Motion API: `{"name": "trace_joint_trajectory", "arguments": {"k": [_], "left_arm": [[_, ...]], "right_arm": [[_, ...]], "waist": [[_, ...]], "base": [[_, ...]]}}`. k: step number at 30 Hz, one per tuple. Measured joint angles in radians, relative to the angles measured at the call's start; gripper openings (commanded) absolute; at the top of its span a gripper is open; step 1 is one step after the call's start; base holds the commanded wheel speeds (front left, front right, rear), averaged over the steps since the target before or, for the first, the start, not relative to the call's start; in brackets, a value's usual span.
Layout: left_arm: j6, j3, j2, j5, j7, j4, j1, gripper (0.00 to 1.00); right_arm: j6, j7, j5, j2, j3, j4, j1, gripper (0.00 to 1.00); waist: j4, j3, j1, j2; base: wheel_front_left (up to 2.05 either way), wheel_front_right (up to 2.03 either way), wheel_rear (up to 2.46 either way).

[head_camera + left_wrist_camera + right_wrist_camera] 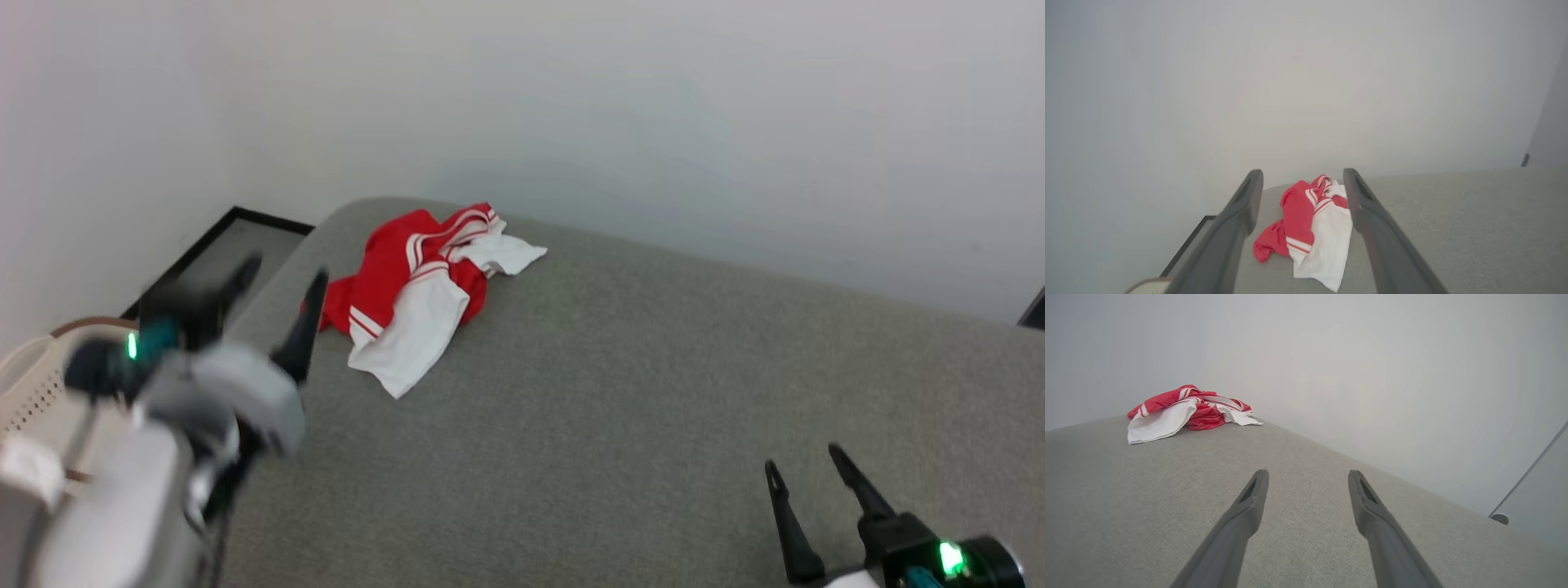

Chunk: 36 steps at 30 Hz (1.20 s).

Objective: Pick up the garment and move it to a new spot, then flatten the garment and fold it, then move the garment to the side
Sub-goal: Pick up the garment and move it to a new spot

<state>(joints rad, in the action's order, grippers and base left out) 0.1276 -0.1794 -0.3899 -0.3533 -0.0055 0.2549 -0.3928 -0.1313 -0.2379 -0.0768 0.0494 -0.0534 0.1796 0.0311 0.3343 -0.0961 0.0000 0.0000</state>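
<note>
While one garment (392,278) lies crumpled, left gripper (284,273) and right gripper (803,459) both gape.

The shirt (412,298) lay in a crumpled heap on the grey table (620,392). It sat near the table's round far left corner, close to the wall (653,114). It was red, with white sleeves and bands of red and white stripes. It was not flat. The red part was bunched up in soft folds. One white sleeve spread out toward the front. A smaller white bit stuck out to the right at the back.
</note>
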Motion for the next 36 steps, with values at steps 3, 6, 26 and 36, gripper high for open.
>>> {"name": "trace_joint_trajectory", "arguments": {"k": [3, 6, 26, 36], "left_arm": [[0.001, -0.104, -0.086, -0.134, 0.117, 0.020, -0.168, 1.00], [0.003, -0.175, -0.167, -0.278, 0.242, 0.048, -0.339, 1.00], [0.004, -0.563, -0.376, -0.634, 0.750, 0.405, -0.882, 1.00], [0.004, -0.671, -0.361, -0.630, 0.869, 0.590, -0.937, 1.00]], "right_arm": [[0.000, 0.009, -0.049, 0.000, 0.001, -0.045, -0.024, 1.00], [0.000, 0.019, -0.062, 0.006, 0.004, -0.086, -0.054, 1.00], [0.000, 0.053, -0.083, 0.035, -0.028, -0.290, -0.152, 1.00], [0.000, 0.097, -0.092, 0.055, -0.041, -0.380, -0.151, 1.00]], "waist": [[-0.013, 0.035, 0.0000, 0.0001], [-0.027, 0.084, 0.0000, 0.0000], [-0.247, 0.503, 0.0000, 0.0000], [-0.317, 0.649, 0.0000, 0.0000]], "base": [[0.00, 0.00, 0.00], [0.00, 0.00, 0.00], [0.00, 0.00, 0.00], [0.00, 0.00, 0.00]]}}
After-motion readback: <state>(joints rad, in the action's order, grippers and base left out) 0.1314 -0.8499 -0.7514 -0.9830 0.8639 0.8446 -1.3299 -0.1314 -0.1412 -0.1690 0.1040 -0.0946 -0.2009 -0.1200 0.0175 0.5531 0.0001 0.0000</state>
